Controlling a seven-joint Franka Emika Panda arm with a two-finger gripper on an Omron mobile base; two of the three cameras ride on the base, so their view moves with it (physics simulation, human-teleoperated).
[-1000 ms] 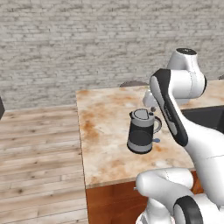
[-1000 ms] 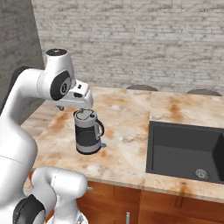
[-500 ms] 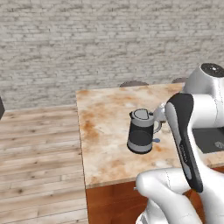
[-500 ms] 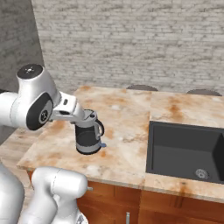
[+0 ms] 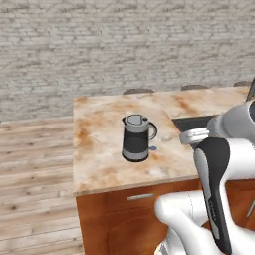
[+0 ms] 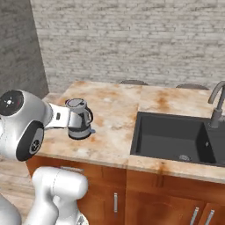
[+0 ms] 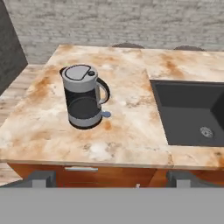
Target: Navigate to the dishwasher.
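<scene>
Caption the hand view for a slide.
Grey electric kettle stands on a marble counter, left of a black sink.

A pale brick wall (image 6: 132,39) runs across the far side. Wood plank floor (image 5: 30,174) lies left of the marbled surface (image 7: 131,109), which tops reddish-brown cabinets (image 6: 145,197).

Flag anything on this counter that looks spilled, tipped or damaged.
Nothing stands out. The grey-and-black electric kettle stands upright, lid shut, on the marbled stone counter. The dark rectangular sink basin looks dry and bare.
</scene>
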